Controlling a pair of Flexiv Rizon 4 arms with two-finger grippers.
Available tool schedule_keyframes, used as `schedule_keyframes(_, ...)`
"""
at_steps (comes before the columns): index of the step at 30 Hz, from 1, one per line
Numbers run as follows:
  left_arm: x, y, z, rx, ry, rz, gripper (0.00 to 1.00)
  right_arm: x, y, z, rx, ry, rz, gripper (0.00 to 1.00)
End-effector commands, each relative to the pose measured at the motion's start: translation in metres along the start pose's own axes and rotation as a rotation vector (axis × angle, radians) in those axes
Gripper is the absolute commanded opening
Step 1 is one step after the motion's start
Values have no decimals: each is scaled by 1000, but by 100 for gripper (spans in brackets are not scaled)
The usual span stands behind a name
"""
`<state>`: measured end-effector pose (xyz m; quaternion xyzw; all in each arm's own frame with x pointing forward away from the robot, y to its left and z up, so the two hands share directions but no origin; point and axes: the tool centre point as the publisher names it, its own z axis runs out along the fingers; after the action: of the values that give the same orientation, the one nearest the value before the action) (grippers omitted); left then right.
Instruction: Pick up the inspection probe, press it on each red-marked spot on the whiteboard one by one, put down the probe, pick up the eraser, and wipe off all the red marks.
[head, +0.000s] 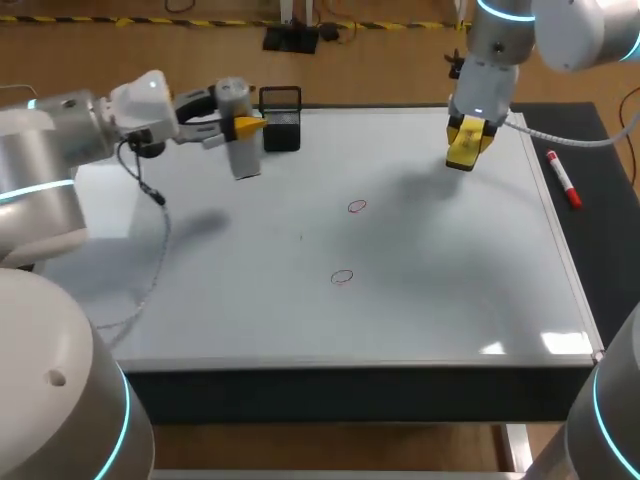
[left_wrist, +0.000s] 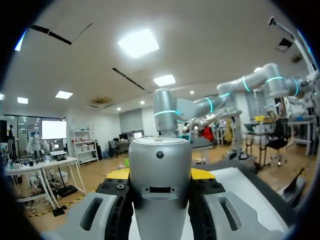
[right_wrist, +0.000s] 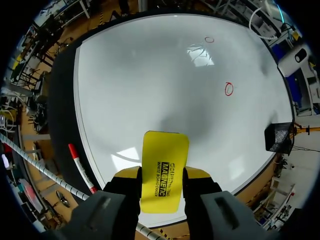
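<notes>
Our right gripper (head: 467, 138) pinches the yellow eraser (right_wrist: 164, 170) by its sides over the whiteboard's (head: 450, 300) far right corner, long axis pointing down at the board. The farther red mark (head: 357, 206) and the nearer red mark (head: 342, 277) lie leftward toward the board's middle, with bare board between. Our left gripper (head: 248, 127) clamps the inspection probe (head: 240, 150) upright above the far left edge, just beside a black holder (head: 283, 125). A red marker (head: 563, 178) lies off the right edge.

A red marker (head: 563, 178) lies on the dark table (head: 610, 260), a black holder (head: 281, 120) well apart.
</notes>
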<state>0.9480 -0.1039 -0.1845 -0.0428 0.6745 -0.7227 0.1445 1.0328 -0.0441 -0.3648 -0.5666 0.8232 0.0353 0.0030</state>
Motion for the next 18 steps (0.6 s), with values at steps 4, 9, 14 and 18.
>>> schedule_keyframes(4,-5,19,80,17,161,-29,0,0,-1,-1,0,3,-2,0)
schedule_keyframes(9,0,27,108,23,205,-48,0,0,-1,-1,0,3,-2,0)
schedule_keyframes(14,6,36,132,27,231,-69,0,0,-1,-1,0,3,-2,0)
schedule_keyframes(18,11,40,144,31,233,-75,0,0,-1,-1,0,3,-2,0)
